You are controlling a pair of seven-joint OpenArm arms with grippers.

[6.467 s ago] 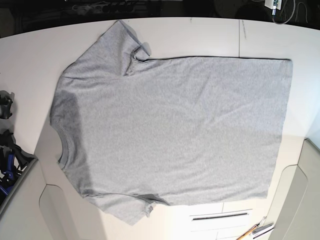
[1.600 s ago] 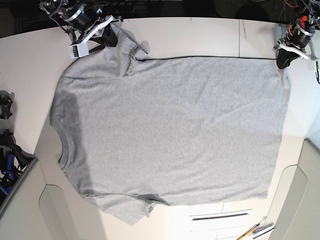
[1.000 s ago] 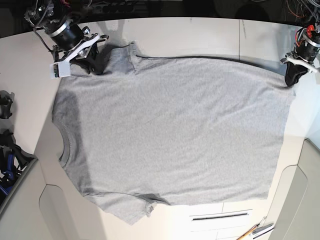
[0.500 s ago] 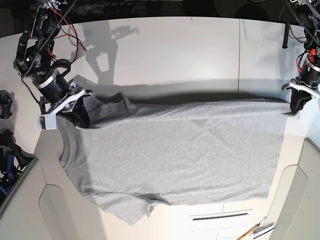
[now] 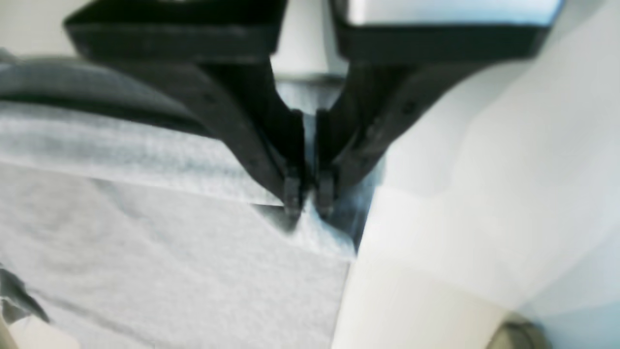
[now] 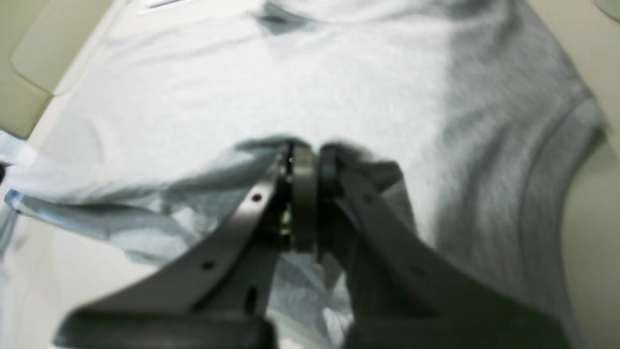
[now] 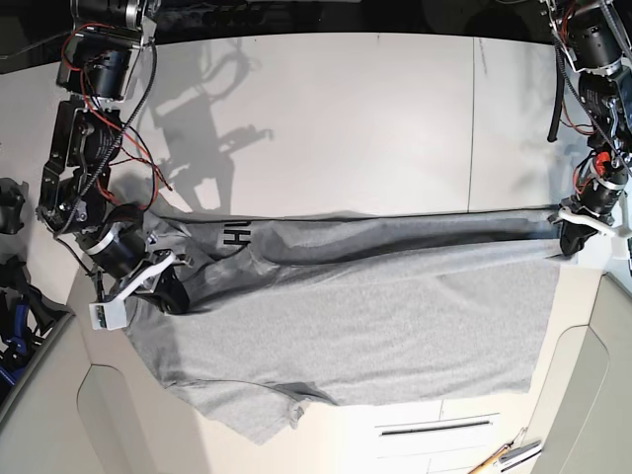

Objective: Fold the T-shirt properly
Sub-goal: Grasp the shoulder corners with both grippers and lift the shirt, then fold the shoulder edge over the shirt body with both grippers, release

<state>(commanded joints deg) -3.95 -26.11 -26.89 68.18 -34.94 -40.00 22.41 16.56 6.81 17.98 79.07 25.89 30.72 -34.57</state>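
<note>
The light grey T-shirt (image 7: 375, 316) lies across the white table (image 7: 346, 118), its far long edge lifted and pulled over toward the near side. A strip of black lettering (image 7: 235, 234) shows on the turned-over part. My right gripper (image 7: 170, 292) is at the view's left, shut on the shirt's shoulder and sleeve fabric (image 6: 271, 150). At the view's right, my left gripper (image 7: 570, 240) is shut on the hem corner (image 5: 310, 228). In the left wrist view the black fingers (image 5: 290, 189) pinch the grey cloth edge. The near sleeve (image 7: 262, 420) lies flat.
A gap and a white panel with a slot (image 7: 434, 427) lie at the table's near edge. Tools with an orange handle (image 7: 499, 456) sit at the bottom right. Dark clamps (image 7: 15, 296) stand at the far left. Curved beige panels (image 7: 583, 395) flank the near corners.
Both grippers have carried the shirt's far edge further toward the near side. The fold has grown and black lettering now shows on the underside.
</note>
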